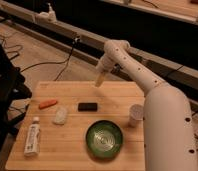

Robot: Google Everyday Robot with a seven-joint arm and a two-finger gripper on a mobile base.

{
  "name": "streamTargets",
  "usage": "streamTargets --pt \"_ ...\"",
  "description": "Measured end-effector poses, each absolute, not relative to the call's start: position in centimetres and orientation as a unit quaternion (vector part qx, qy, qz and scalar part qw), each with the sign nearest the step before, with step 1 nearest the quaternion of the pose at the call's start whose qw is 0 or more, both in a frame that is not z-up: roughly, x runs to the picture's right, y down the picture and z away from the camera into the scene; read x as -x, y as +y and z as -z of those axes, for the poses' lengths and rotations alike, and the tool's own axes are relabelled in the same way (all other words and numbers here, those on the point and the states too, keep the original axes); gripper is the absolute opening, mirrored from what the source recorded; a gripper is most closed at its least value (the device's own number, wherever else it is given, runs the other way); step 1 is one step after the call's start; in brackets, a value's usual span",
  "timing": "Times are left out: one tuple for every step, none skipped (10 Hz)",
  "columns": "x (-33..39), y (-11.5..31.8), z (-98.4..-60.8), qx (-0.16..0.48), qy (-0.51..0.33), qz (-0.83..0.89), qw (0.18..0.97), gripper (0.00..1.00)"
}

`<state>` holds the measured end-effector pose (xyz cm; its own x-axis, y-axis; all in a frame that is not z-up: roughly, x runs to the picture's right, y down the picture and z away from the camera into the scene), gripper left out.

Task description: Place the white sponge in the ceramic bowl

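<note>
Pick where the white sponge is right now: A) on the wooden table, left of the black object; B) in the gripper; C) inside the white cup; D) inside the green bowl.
A: the white sponge lies on the table left of the black object, outside the ceramic bowl, while the gripper hovers near the table's far edge.
</note>
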<state>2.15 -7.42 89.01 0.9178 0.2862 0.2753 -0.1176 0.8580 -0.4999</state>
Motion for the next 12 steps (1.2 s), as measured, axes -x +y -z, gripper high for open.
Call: streamTargets --pt "-2.1 -7.4 -89.0 0.244 -0.173 -0.106 0.948 0.80" --pt "-2.1 -7.4 -89.0 0.244 -0.173 -0.106 0.948 0.80" --pt "-2.2 -7.4 -89.0 0.244 -0.172 -0.107 0.948 0.80" --pt "-2.2 -7.4 -89.0 0.244 -0.172 -0.107 0.948 0.80" --pt "-2.2 -7.4 -89.0 0.244 -0.172 -0.107 0.948 0.80" --pt "-2.2 -7.4 -89.0 0.244 -0.172 -0.107 0.948 0.80" --pt "-2.2 -7.4 -89.0 0.244 -0.172 -0.106 0.948 0.80" --pt "-2.1 -7.4 -89.1 0.244 -0.173 -0.103 0.949 0.80" --pt "-1.9 -7.3 -89.1 0.243 -0.176 -0.091 0.950 0.80" --pt "-0.4 -7.1 -88.9 0.242 -0.190 -0.058 0.950 0.80" --pt "1.4 -6.7 -88.6 0.243 -0.206 -0.027 0.948 0.80" --pt "3.6 -6.0 -88.3 0.247 -0.223 0.009 0.943 0.80"
